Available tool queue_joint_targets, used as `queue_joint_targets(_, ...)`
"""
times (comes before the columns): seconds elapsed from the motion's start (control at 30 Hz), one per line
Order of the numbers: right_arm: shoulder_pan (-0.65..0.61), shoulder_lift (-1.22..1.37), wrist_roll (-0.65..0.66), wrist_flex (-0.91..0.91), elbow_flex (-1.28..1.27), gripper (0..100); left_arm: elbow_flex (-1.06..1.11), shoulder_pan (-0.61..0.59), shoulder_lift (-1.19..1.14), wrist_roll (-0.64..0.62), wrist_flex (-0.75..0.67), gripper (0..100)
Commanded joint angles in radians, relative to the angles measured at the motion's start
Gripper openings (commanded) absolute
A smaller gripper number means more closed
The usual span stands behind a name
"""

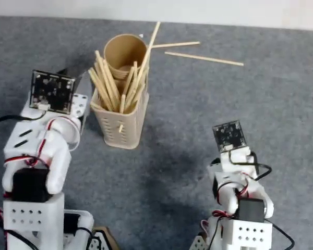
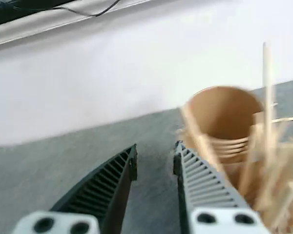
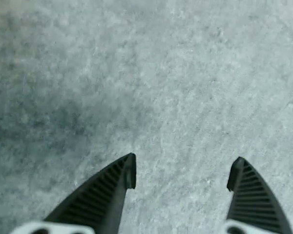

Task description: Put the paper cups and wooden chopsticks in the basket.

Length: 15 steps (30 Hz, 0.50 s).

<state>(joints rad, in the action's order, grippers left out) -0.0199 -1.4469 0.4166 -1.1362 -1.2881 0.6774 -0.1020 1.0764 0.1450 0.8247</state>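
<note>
Chopsticks mostly in the basket, two left on the mat

A stack of paper cups [image 1: 124, 52] is seen standing in the basket [image 1: 122, 127]. A bundle of chopsticks [image 1: 110, 86] is packed beside it and fanned outward, presumably because the paper cups take up the far side of the basket. Two loose chopsticks [image 1: 204, 58] are seen lying on the grey mat [image 1: 198, 130] just beyond the basket, so the task is judged nearly finished. The left gripper [image 2: 155, 156] is held just beside the basket, its jaws parted a little with nothing between them, and the cup rim is seen close ahead of it. The right gripper [image 3: 185, 170] is held over bare mat, well apart from the basket, its jaws spread wide and empty, likely starting toward the loose chopsticks.
</note>
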Motion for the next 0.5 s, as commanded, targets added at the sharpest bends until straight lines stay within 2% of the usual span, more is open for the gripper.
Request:
queue_joint_targets(0.0,0.054,0.001,0.014,0.071,0.008,30.3,-0.010,-0.160,0.012,-0.011,0.060,15)
queue_joint_targets(0.1,0.099,0.073,0.031,0.127,0.068,30.3,0.007,-0.303,0.004,-0.011,0.140,15)
queue_joint_targets(0.2,0.113,0.292,0.035,0.165,0.217,30.3,0.038,-0.378,-0.016,-0.011,0.209,15)
queue_joint_targets(0.33,0.117,0.687,-0.012,0.254,0.544,30.3,0.145,-0.390,-0.041,-0.009,0.204,15)
queue_joint_targets(0.47,0.090,1.086,-0.044,0.397,0.903,30.3,0.314,-0.389,-0.045,-0.011,0.083,15)
